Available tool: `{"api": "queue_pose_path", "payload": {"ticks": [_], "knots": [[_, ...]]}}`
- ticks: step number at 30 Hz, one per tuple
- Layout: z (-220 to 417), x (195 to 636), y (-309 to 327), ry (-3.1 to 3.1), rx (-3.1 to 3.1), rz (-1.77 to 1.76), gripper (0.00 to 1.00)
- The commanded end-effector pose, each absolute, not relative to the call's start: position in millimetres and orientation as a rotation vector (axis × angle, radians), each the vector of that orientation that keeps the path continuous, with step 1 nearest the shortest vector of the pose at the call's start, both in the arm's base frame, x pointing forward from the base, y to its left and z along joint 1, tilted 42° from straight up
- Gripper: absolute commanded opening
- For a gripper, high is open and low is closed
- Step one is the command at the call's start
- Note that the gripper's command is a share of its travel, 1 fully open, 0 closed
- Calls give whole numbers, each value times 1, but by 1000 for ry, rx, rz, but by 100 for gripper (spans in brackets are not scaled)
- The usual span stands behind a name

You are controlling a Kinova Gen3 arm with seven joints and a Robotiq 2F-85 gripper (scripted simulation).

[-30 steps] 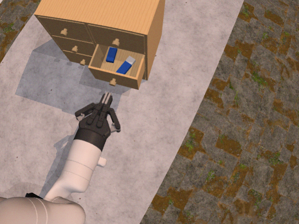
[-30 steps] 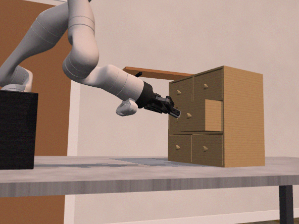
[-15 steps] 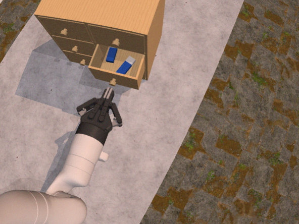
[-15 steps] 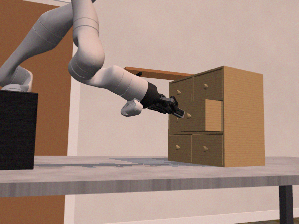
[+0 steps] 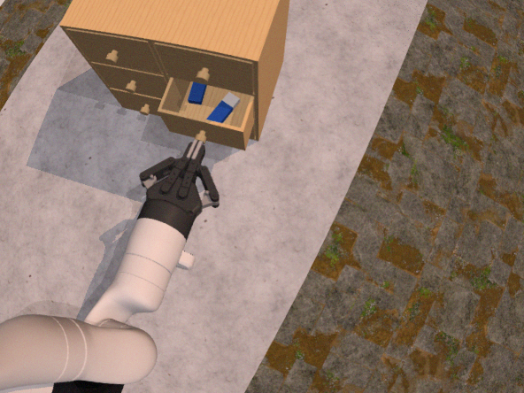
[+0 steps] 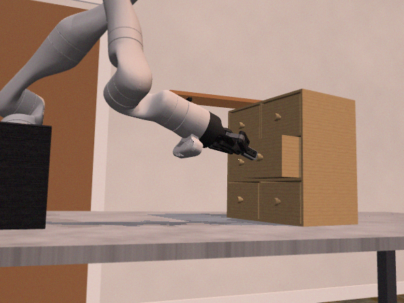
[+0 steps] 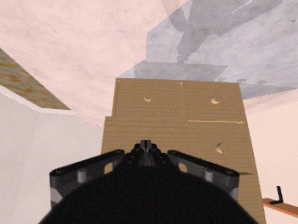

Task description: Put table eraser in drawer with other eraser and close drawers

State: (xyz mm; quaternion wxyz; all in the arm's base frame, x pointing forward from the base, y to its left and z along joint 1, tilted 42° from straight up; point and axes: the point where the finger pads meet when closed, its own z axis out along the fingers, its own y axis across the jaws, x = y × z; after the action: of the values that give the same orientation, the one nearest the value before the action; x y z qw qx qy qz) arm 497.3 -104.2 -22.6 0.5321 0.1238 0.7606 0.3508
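Two blue erasers lie in the open middle drawer (image 5: 208, 130) (image 6: 291, 156): one plain blue (image 5: 197, 93), the other with a pale end (image 5: 223, 108); the one to be put away is presumably among them. The drawer juts from the chest (image 5: 271, 75) (image 6: 329, 160), likely kept out for loading. The jaws (image 5: 195, 148) (image 6: 254, 155) are together, empty, tips at the drawer's knob (image 5: 201, 136) (image 6: 260, 157), apparently for pushing it in.

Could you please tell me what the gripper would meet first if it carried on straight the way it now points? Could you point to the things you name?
Most likely the knob (image 5: 201, 136) (image 6: 260, 157) of the open drawer (image 5: 208, 133) (image 6: 273, 164), just ahead of the gripper (image 5: 196, 150) (image 6: 255, 157); whether they already touch is unclear.
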Motion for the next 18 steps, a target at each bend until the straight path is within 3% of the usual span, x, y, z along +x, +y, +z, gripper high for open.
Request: {"api": "queue_pose_path", "payload": {"ticks": [1, 18], "knots": [[-22, 507, -103, 1818, 305, 843, 0], [-20, 538, -97, 1818, 306, 843, 0]]}}
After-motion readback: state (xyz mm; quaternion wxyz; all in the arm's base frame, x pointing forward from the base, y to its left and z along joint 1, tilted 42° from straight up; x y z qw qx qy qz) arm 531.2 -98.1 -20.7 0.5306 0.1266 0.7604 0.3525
